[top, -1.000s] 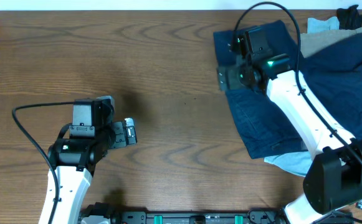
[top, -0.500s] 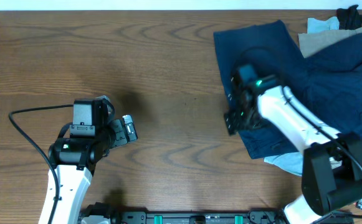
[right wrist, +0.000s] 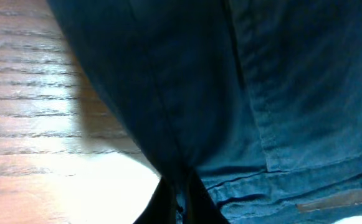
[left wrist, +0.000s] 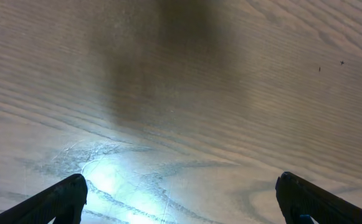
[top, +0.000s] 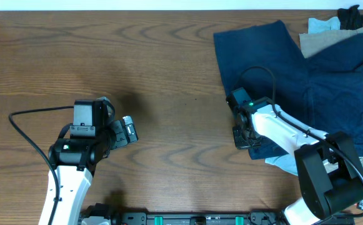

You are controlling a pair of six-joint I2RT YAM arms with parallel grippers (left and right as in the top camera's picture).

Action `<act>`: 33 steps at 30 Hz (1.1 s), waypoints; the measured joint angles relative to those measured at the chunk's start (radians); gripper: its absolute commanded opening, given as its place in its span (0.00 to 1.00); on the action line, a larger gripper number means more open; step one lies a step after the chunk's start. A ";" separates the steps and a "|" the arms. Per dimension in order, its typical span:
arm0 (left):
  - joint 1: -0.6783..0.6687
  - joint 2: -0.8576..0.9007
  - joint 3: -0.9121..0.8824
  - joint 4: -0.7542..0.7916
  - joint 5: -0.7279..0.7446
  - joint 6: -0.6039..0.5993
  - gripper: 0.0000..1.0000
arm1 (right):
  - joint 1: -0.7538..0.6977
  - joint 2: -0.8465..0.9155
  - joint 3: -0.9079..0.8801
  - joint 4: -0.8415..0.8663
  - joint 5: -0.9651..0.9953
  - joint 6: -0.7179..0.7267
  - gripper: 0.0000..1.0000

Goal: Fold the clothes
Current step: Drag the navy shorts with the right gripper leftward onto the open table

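Observation:
The clothes (top: 312, 81), dark navy denim trousers, lie spread over the right side of the table, one leg reaching toward the far edge. My right gripper (top: 240, 135) sits low at their near left edge and is shut on that edge. In the right wrist view the fingers (right wrist: 196, 202) meet, with a fold of the navy cloth (right wrist: 280, 74) pinched between them; seams and a hem show to the right. My left gripper (top: 130, 131) hovers over bare wood at the left, open, with nothing between its fingertips (left wrist: 65, 198).
Tan khaki trousers (top: 315, 42) and a pale blue cloth (top: 323, 25) lie at the far right under the navy pair. More pale blue cloth (top: 287, 164) pokes out near the right arm's base. A black item (top: 356, 15) sits in the far right corner. Brown wooden table (top: 137, 62).
My right gripper travelled from the trousers' far left part toward the near edge, dropped low and shut on the cloth's edge. The left arm stayed put.

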 measured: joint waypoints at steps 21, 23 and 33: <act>0.000 0.000 0.000 -0.001 0.000 -0.010 0.98 | 0.262 0.012 0.195 0.310 -0.644 -0.122 0.73; 0.000 0.000 0.000 -0.002 0.000 -0.030 0.98 | 0.249 0.012 0.196 0.226 -0.547 -0.105 0.74; 0.000 0.038 -0.004 0.006 0.153 -0.083 0.98 | 0.049 0.012 0.321 -0.095 -0.215 -0.052 0.99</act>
